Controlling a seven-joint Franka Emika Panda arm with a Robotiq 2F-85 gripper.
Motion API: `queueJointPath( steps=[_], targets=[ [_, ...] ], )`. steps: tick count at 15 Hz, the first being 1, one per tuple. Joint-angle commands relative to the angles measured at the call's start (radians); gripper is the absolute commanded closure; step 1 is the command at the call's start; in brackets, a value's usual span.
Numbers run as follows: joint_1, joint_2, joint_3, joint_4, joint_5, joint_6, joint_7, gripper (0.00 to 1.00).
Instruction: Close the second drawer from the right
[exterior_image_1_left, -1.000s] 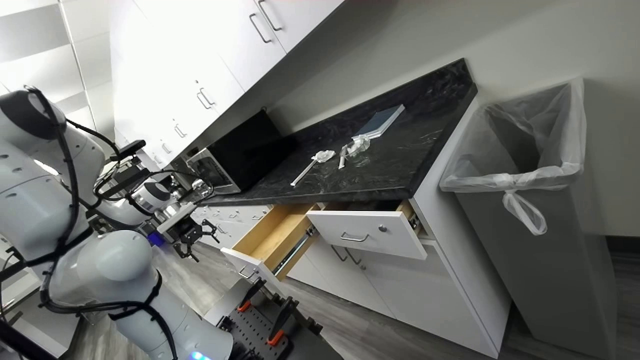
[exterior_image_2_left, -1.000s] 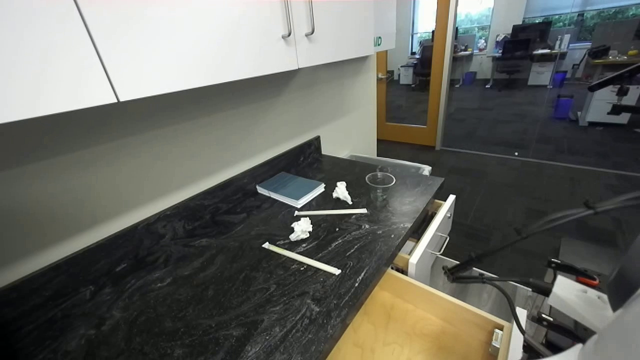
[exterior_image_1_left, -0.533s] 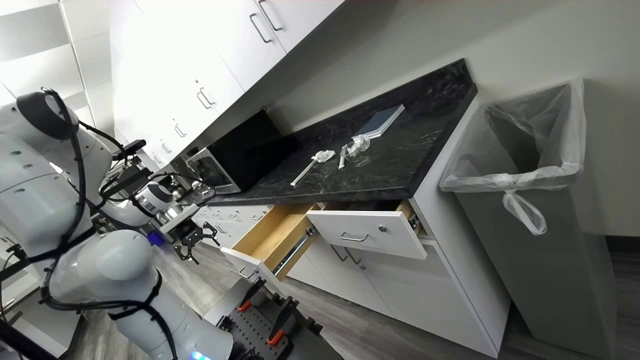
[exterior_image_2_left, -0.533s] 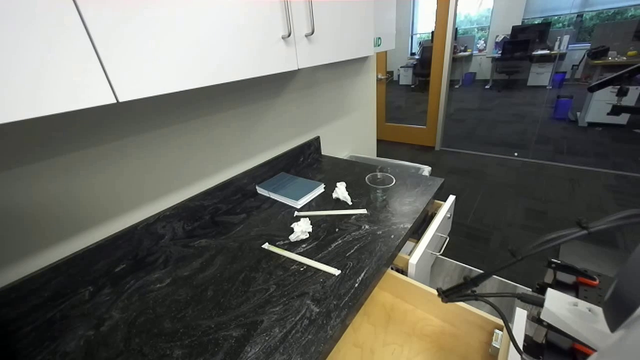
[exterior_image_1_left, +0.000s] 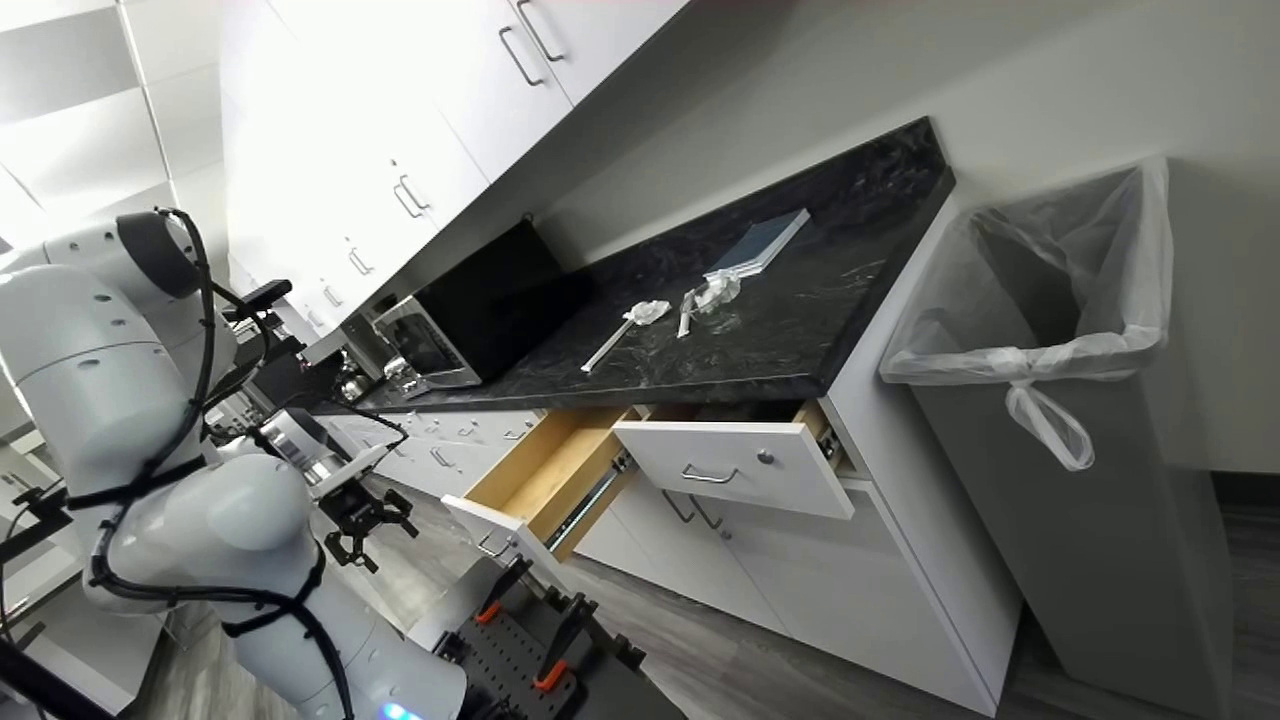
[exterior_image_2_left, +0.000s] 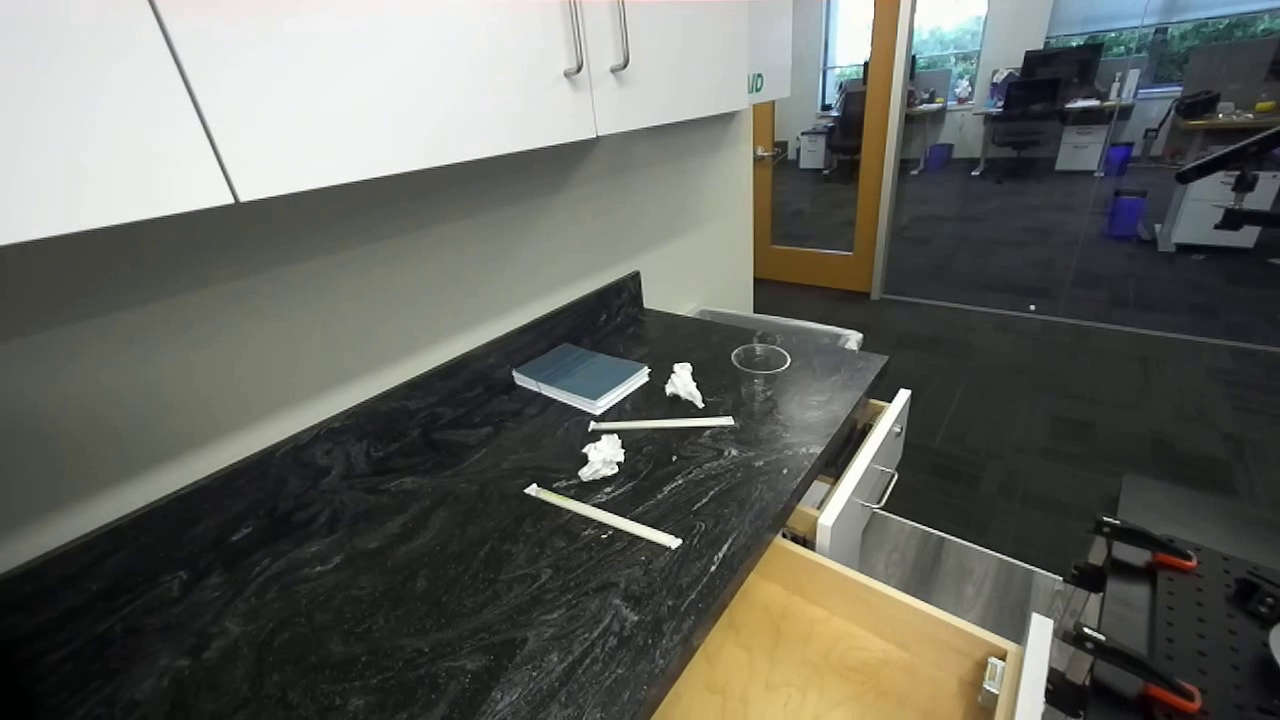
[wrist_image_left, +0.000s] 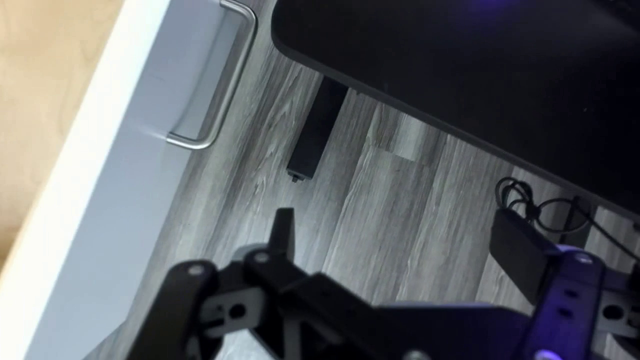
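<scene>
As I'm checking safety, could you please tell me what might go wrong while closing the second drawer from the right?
The open gripper could hook the handle instead of pushing the flat front. An off-centre push might make the drawer bind on its exposed slide. The black platform near the handle may leave little room.
</scene>
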Motion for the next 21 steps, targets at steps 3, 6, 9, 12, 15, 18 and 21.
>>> queueJointPath(
  steps=[3, 6, 9, 12, 15, 18, 21],
  targets=[
    [-0.003, 0.021, 0.001, 0.012, -0.012, -0.032, -0.038, 0.0],
    [-0.007, 0.041, 0.009, 0.012, -0.085, -0.012, -0.179, 0.0],
    [0.004, 0.055, 0.016, 0.015, -0.154, -0.011, -0.284, 0.0],
    [0.026, 0.069, 0.034, 0.02, -0.205, -0.037, -0.378, 0.0],
    [0.034, 0.069, 0.027, 0.014, -0.206, -0.029, -0.393, 0.0],
    [0.049, 0.071, 0.03, 0.014, -0.22, -0.03, -0.429, 0.0],
    [0.044, 0.066, 0.032, 0.0, -0.266, -0.01, -0.488, 0.0]
  ],
)
